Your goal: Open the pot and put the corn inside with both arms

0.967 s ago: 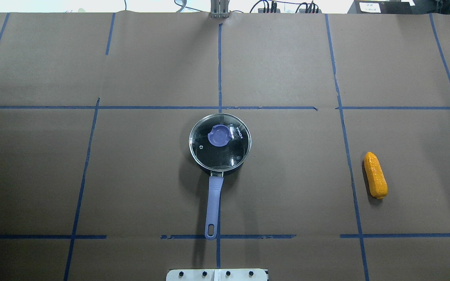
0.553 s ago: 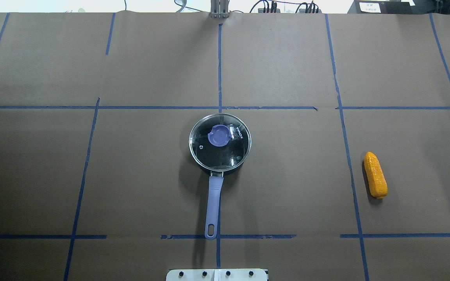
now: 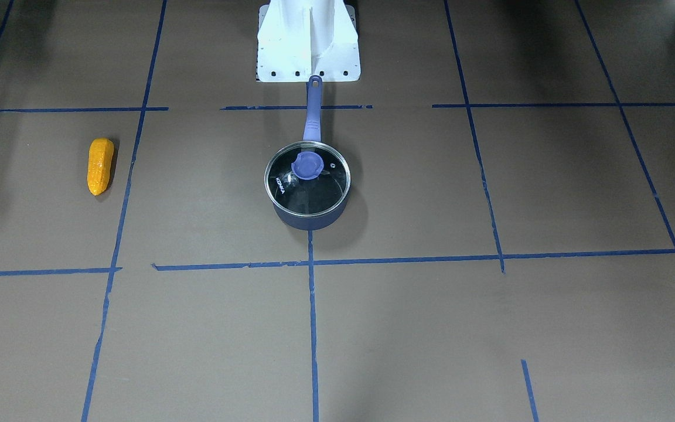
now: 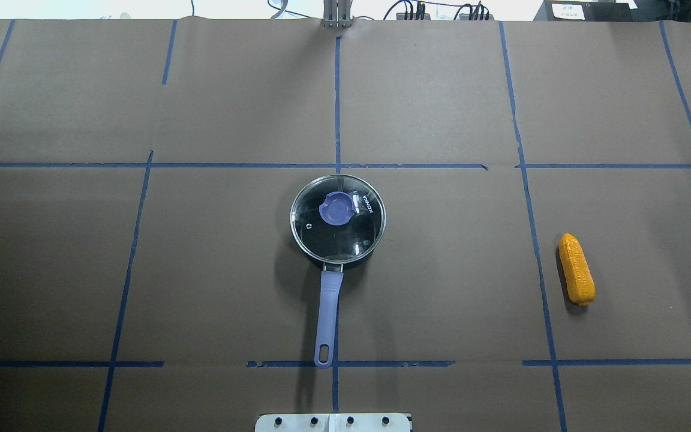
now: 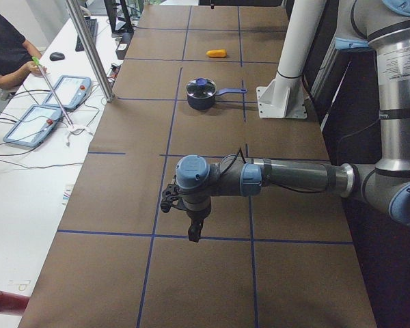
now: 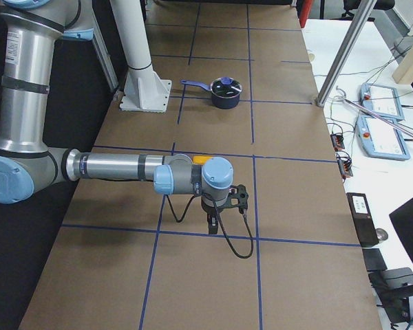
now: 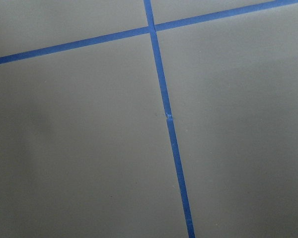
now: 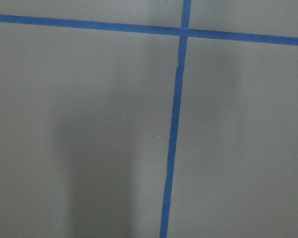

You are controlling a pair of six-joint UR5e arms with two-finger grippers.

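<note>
Two arms, both well above the table, whose matte brown paper is gridded with blue tape. Left gripper and right gripper each point down at the paper near opposite ends, holding nothing visible; cannot tell how wide either is set, since they show only in the side views. The pot, round with a dark navy wall, lies well apart from both grippers, about midway between them. It is capped by a round glass lid with a metal rim and purple knob. Its long straight purple handle points back at the white stand. The corn, an orange-yellow bumpy oblong, lies pot-side of the right gripper, partly hidden behind that wrist in the right side view. Its long axis runs roughly parallel to the pot handle, tapered end away from the robot.
</note>
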